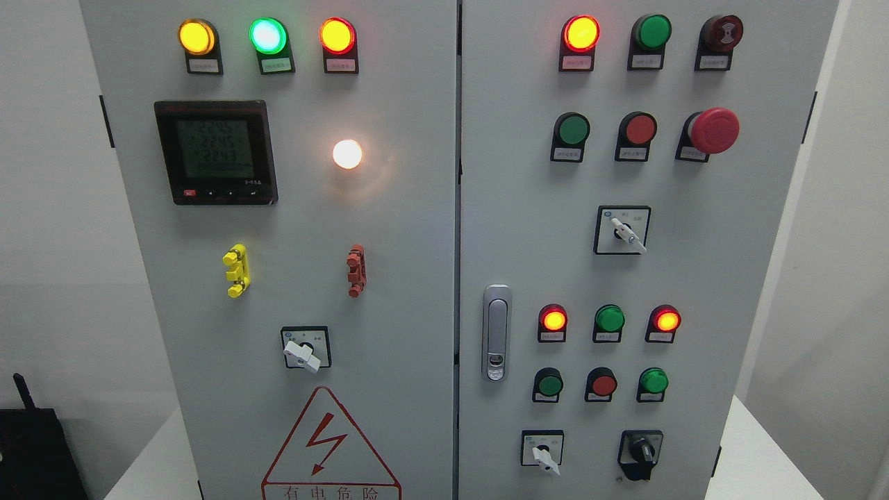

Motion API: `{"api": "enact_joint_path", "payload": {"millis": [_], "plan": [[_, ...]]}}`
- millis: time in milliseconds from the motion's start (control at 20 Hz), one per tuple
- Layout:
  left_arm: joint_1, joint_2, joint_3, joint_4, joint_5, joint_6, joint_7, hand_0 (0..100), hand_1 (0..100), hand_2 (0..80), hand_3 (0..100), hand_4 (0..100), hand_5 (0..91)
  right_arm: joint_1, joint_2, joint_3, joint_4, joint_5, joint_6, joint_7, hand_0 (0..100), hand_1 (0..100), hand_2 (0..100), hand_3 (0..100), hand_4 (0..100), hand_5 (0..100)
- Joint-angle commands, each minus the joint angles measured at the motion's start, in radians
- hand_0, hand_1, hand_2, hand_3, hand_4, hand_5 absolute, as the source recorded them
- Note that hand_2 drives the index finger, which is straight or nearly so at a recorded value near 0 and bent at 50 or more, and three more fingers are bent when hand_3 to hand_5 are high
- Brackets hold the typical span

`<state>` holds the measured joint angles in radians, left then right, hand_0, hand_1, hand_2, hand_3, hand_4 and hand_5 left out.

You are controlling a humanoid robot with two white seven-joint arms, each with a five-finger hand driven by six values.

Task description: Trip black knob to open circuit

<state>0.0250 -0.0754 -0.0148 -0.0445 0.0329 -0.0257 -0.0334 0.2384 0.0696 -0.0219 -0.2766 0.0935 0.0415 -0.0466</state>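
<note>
Neither robot hand anywhere in frame, so open or closed: cannot tell. Label plates under the lamps too small and blurred to read. Digits on the panel meter faint, not legible. Warning triangle with its red lightning bolt cut off by the bottom edge. Dark box at lower left cropped by the corner, a short black antenna-like stick rising from it.

Black knob low on the right cabinet door, near the bottom right, on a black surround. Body dark, with a pale stripe down the middle, pointing roughly straight down. Just left of it, a white-handled selector on a white plate, handle slanting down to the right. Above, a green lamp lit, beside a red button and a green button.

Bare grey panel right of the knob up to the door's edge. White tabletop open beyond that edge. Silver door latch well to the left, by the seam between the two doors.
</note>
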Motion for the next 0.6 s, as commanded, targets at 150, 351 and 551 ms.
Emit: {"api": "enact_joint_path", "payload": {"millis": [150, 351, 551], "plan": [[-0.002, 0.000, 0.002, 0.000, 0.002, -0.003, 0.000, 12, 39, 0.0, 0, 0, 0.0, -0.001, 0.003, -0.007, -0.001, -0.003, -0.002, 0.008, 0, 9, 0, 0, 0, 0], [-0.002, 0.000, 0.002, 0.000, 0.002, -0.002, 0.000, 12, 39, 0.0, 0, 0, 0.0, -0.001, 0.003, -0.015, -0.013, -0.008, -0.002, 0.031, 0, 9, 0, 0, 0, 0], [-0.002, 0.000, 0.002, 0.000, 0.002, -0.003, 0.000, 12, 39, 0.0, 0, 0, 0.0, 0.009, 0.006, -0.064, -0.104, -0.009, 0.001, 0.054, 0, 8, 0, 0, 0, 0]]}}
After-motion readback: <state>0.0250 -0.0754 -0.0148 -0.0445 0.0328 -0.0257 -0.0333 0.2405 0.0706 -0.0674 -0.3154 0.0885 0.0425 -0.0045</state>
